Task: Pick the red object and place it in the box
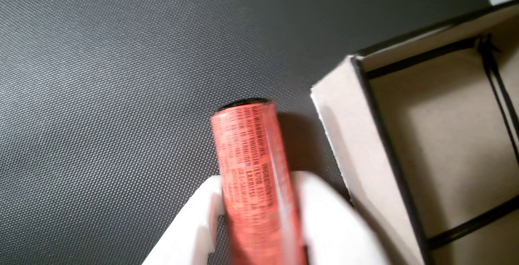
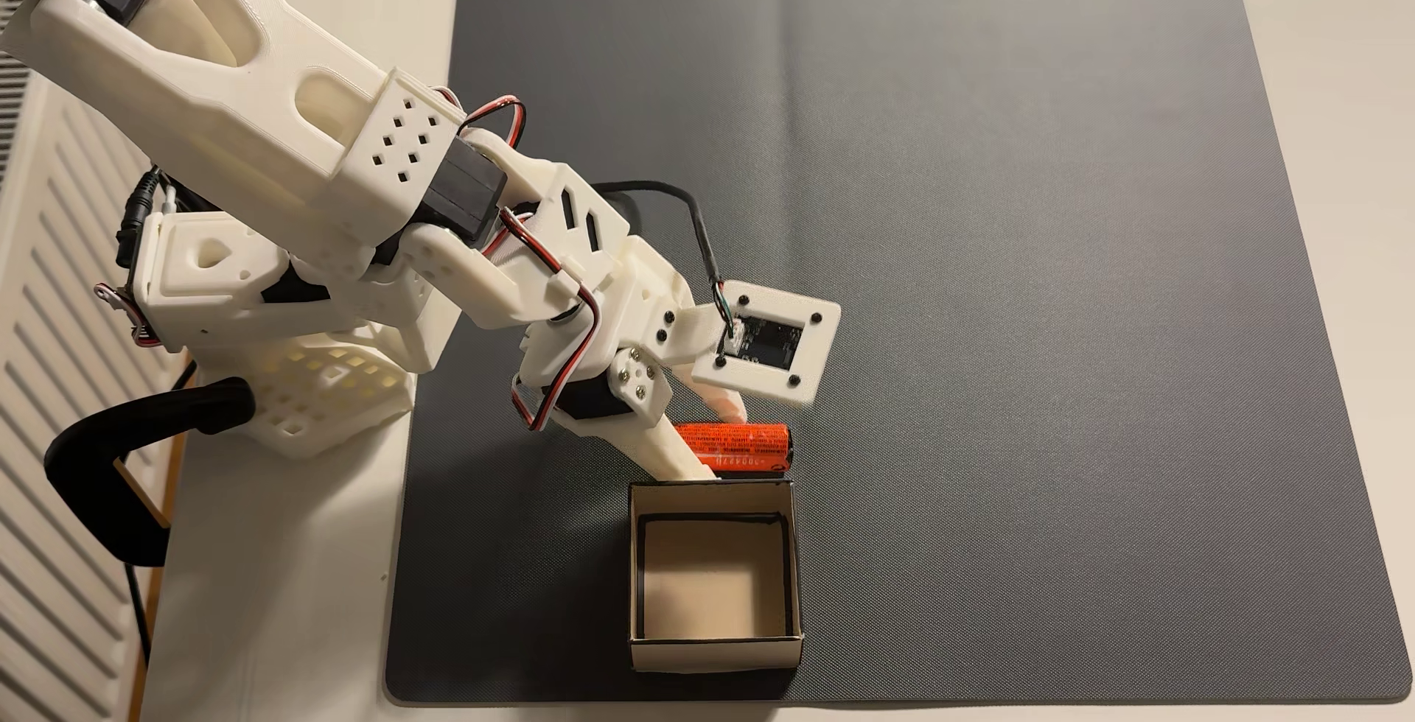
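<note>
Pale tabletop (image 2: 321, 615) is carrying a dark grey textured mat (image 2: 995, 232) that is filling most of the fixed view, with a slatted white radiator (image 2: 53, 385) running down the left edge. From the upper left a white printed arm (image 2: 253, 117) is reaching toward the lower centre, red and black wires looping along it and a framed camera board (image 2: 769, 339) sitting at its wrist. Below, the box (image 2: 712, 645) is standing open on the mat, its tan floor bare. Just above its top wall, the end effector (image 2: 716, 439) is pinching the red object (image 2: 739, 446), which is lying level. In the wrist view the fine print on the red object (image 1: 251, 167) is showing between two white fingers (image 1: 324, 216), with the box (image 1: 352, 135) just beside it at right; whether the red object is touching the mat is unclear.
</note>
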`<control>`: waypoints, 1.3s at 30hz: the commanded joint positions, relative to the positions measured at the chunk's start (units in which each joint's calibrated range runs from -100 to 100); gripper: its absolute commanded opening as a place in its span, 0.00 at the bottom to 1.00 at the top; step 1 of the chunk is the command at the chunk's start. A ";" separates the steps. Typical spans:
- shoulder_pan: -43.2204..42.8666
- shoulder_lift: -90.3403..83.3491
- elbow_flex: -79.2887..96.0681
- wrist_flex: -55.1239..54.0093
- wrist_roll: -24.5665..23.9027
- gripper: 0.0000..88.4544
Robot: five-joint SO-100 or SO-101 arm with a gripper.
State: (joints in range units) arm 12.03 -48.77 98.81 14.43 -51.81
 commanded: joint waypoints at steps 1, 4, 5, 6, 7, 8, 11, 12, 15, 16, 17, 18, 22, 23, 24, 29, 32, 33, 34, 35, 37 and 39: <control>-0.15 0.56 -0.17 0.51 0.07 0.03; -0.15 0.56 -0.72 0.69 0.18 0.01; -0.22 0.56 -0.90 0.69 0.23 0.01; -0.30 0.56 -1.08 0.69 0.28 0.01; -0.37 0.47 -1.35 0.69 0.28 0.01; -0.59 0.47 -2.08 0.86 0.18 0.01; -0.82 0.39 -5.62 4.27 -0.08 0.01; -1.04 0.39 -7.43 6.46 -0.13 0.01; -2.38 0.39 -12.60 13.28 -1.75 0.01; -2.97 0.39 -13.96 15.11 -2.48 0.01; -3.49 0.39 -15.32 16.77 -3.00 0.01; -4.01 0.39 -16.86 18.61 -3.52 0.01; -5.12 -0.63 -24.48 28.75 -4.25 0.01; -4.97 -1.91 -26.39 31.46 -4.20 0.01; -4.75 -3.61 -28.11 33.47 -4.15 0.01; -2.75 -13.39 -30.38 37.75 -3.78 0.01; -0.07 -18.92 -30.29 40.37 -2.58 0.01; 1.26 -20.45 -30.29 40.90 -1.54 0.01; 2.90 -21.98 -30.29 41.16 -0.50 0.01; 4.45 -23.25 -30.29 41.33 0.34 0.01; 7.57 -25.04 -30.20 41.25 1.48 0.01; 10.54 -25.97 -29.38 40.46 2.21 0.01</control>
State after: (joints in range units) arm 18.63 -72.32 71.26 55.48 -51.05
